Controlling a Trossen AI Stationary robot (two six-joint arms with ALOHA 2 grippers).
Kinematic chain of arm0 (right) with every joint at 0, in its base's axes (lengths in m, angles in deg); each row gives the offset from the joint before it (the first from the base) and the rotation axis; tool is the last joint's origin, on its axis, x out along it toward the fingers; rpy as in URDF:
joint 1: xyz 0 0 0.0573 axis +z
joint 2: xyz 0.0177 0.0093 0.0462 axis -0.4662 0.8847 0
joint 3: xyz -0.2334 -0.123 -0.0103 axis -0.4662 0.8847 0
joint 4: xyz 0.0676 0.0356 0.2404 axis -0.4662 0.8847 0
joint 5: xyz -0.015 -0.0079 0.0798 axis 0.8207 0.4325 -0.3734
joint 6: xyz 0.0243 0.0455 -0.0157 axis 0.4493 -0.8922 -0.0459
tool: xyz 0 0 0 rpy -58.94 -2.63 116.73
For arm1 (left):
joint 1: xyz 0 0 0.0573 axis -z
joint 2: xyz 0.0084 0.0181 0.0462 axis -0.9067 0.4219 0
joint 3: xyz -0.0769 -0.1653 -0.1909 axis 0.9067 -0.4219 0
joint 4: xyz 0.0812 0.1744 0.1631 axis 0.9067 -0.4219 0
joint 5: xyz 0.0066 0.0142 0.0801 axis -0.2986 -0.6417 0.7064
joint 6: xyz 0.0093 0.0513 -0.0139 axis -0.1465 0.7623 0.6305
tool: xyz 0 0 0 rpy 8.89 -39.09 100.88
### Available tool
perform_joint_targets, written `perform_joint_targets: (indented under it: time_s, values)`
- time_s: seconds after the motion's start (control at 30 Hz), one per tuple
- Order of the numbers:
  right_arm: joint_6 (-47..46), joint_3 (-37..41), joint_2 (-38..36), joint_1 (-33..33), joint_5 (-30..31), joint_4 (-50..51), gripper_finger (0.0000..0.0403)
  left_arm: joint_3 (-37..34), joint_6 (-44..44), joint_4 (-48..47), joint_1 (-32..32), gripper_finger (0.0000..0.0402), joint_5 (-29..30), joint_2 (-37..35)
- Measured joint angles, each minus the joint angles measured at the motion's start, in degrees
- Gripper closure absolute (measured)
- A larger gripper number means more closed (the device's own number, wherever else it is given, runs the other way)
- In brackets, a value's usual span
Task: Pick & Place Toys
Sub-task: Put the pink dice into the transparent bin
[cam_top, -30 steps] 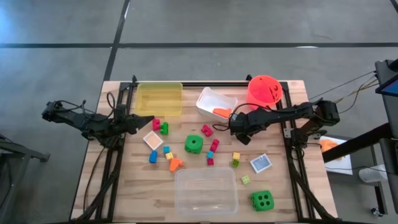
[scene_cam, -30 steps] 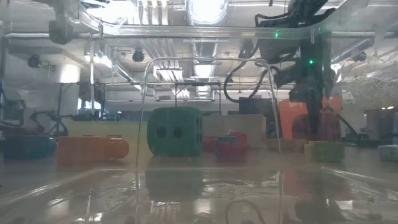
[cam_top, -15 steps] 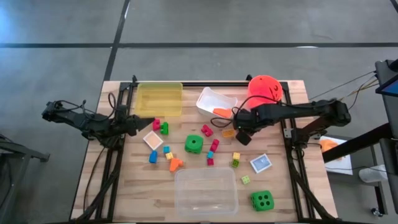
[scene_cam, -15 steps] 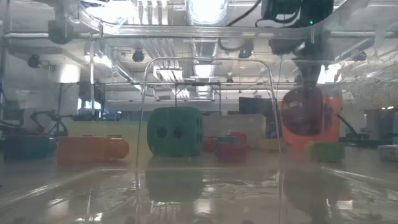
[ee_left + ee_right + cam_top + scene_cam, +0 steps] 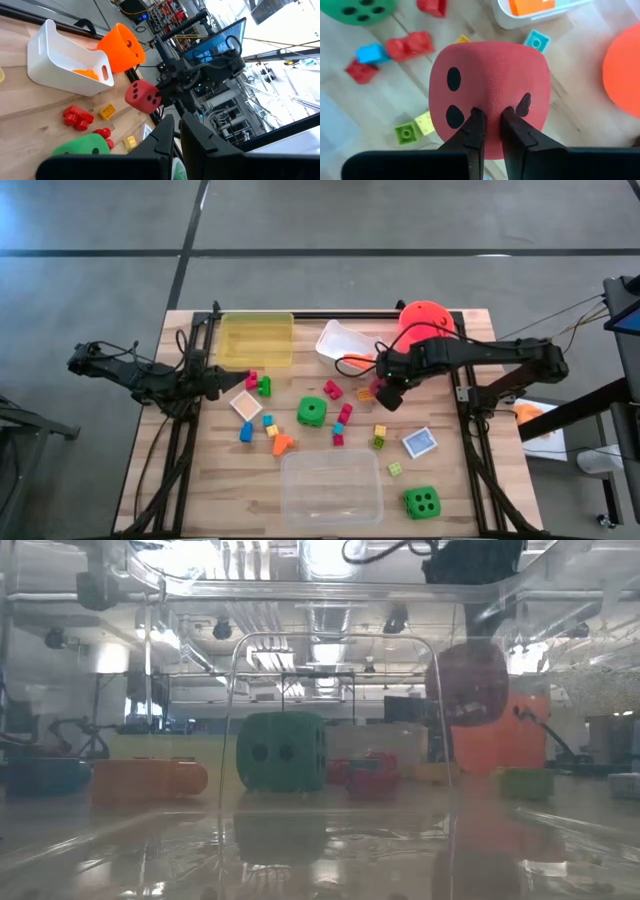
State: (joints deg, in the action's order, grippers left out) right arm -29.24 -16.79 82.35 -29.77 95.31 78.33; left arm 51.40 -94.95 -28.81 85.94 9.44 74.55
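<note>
Two green dotted dice sit on the wooden table: one at our five o'clock near the front edge, beside the clear rectangular plastic tub at six o'clock, and one at the table's centre. Small bright plastic blocks lie scattered around the central die, among them an orange one at seven o'clock, and a flat blue square tile lies at four o'clock. Our right gripper hangs at two o'clock, its fingers pinching a pink dotted die lifted clear of the table. Behind it stand the white rectangular tub and the orange bucket. Our left gripper waits at nine o'clock, fingers narrowly parted and holding nothing.
</note>
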Motion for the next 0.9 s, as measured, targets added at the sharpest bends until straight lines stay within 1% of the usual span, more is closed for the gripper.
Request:
perform_joint_targets:
  time_s: [0.27,0.43,0.63,0.8,0.9]
  values:
    - [3.24,-2.42,-2.76,-0.02,-1.14,-0.17,0.0383,0.0,0.0,-2.01,-0.01,0.0373,-0.09,0.0]
    - [5.49,-2.52,-5.93,0.28,-4.27,-3.12,0.0389,0.0,-1.3,-5.42,0.01,0.0373,-0.11,0.0]
    - [8.93,-2.45,-9.52,3.63,-5.57,-9.67,0.0395,0.0,-10.24,-10.15,0.01,0.0373,-0.12,0.0]
    - [9.58,-2.43,-10.25,7.45,-5.79,-13.23,0.0396,0.0,-10.91,-10.77,-0.01,0.0373,-0.11,0.0]
    - [8.55,-2.44,-9.91,9.95,-7.9,-16.27,0.0396,0.0,-10.94,-10.78,0.0,0.0373,-0.11,0.0]
